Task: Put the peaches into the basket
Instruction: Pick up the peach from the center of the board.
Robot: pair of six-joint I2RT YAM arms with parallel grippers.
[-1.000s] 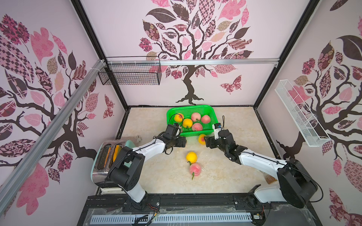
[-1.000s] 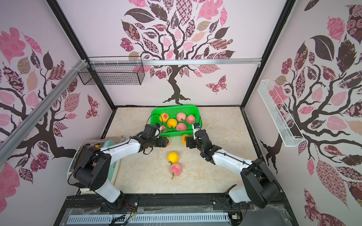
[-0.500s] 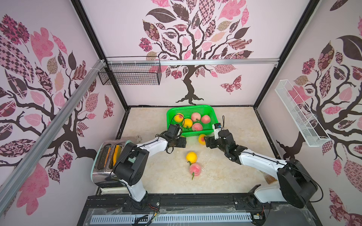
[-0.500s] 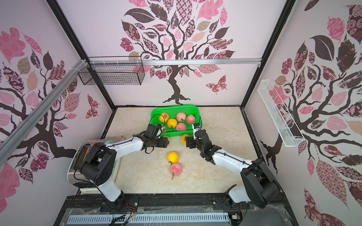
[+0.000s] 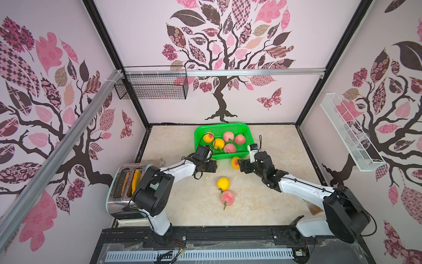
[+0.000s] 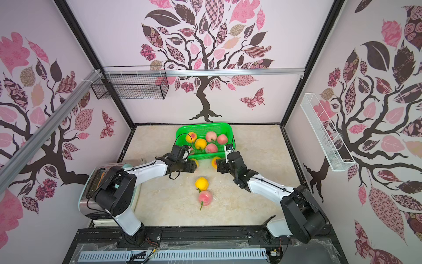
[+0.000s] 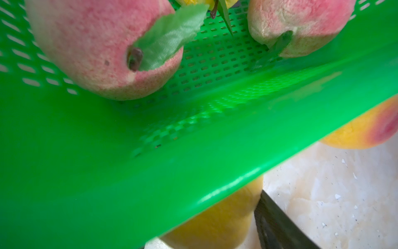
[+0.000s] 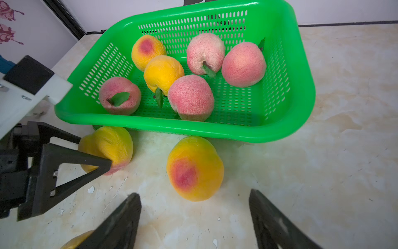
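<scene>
Counting ten peaches [image 8: 190, 97]: six in the green basket [image 8: 301, 86] (four pink, two yellow) and four loose on the worktop [image 5: 274, 205]. The basket sits at back centre of the worktop, near the rear wall.

Loose ones:
- Two lie by the basket's front wall.
- The mid yellow peach [image 5: 223, 183] and mid pink peach [image 5: 227, 197] lie one behind the other mid-worktop, apart from both arms.

Left pincer [image 8: 94, 153] straddles the tucked yellow peach [image 8: 112, 144], which lies partly under the basket's front rim [image 7: 193, 172]. The near finger [image 8: 75, 159] touches it, but I can't tell whether it is actually pinched. The rim overhangs that peach and fills most of the left wrist view.

Right pincer [image 8: 193, 192] is spread wide with nothing in it. The red-spot peach [image 8: 195, 168] sits just ahead of its tips, between them and the basket wall. The two pincers are near each other, not touching.

Around:
- One toaster [image 5: 123, 185] at the worktop's left edge, beside the left arm.
- One black wire basket [image 5: 153, 86] hanging on the wall rail, back left.
- One white wire rack [image 5: 347, 132] on the right wall.
</scene>
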